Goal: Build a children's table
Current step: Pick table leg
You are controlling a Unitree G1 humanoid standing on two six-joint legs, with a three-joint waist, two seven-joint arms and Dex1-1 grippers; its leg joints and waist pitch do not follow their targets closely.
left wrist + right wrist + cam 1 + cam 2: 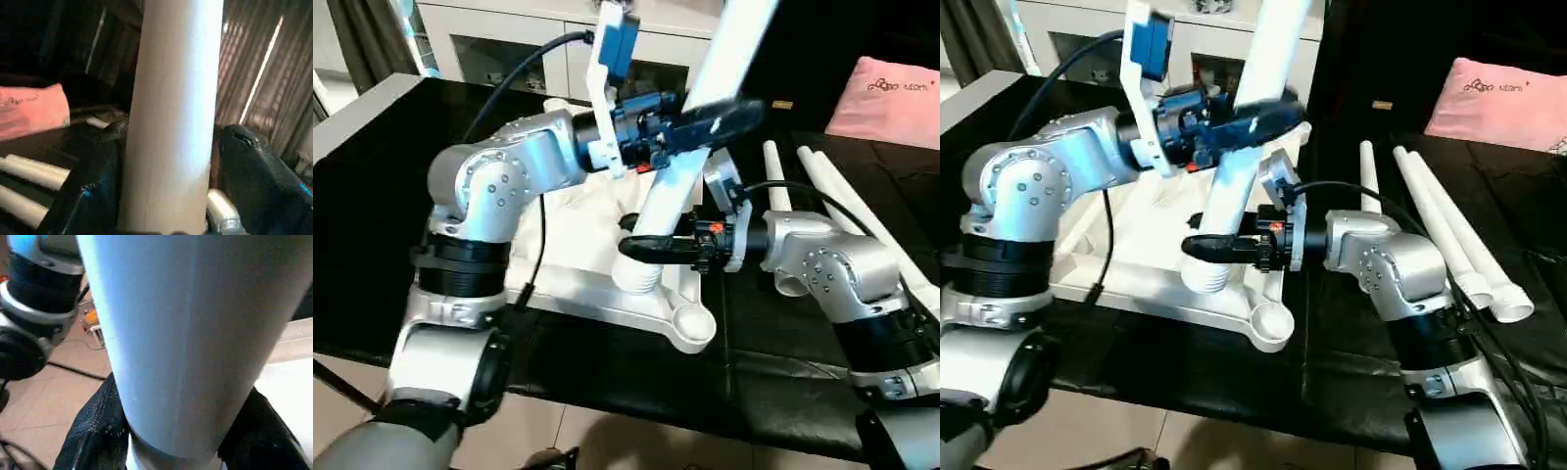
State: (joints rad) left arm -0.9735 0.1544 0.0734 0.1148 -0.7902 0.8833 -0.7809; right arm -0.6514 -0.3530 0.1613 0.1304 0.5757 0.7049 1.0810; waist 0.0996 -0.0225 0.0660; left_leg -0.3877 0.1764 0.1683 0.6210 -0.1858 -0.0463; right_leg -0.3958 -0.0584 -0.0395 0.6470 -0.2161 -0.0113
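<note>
**Leg held above the tabletop, both grippers around it**

The tabletop (607,245) lies upside down on the black table (783,382), ribbed side up. A round socket (693,326) at its near corner is empty.

One white leg (1252,127) is held tilted, its top leaning away from the robot and to the right. Its ridged lower end (1205,277) hangs in the air above the near part of the tabletop, just beside the empty corner socket.

The right gripper (1219,245) reaches in from the right and holds the leg low down, just above the ridged end. In the right wrist view its black fingers (95,431) lie against both sides of the leg, clamped on it.

The left gripper (705,122) crosses from the left and surrounds the same leg higher up. In the left wrist view one finger (93,181) touches the leg, while the other finger (254,166) stands clear with a gap showing. The jaws are apart, not gripping.

Three spare legs (1430,211) lie side by side on the black table, to the right of the tabletop and well apart from it. A pink pillow (891,98) rests at the far right. A white cabinet (509,39) stands behind the table.
</note>
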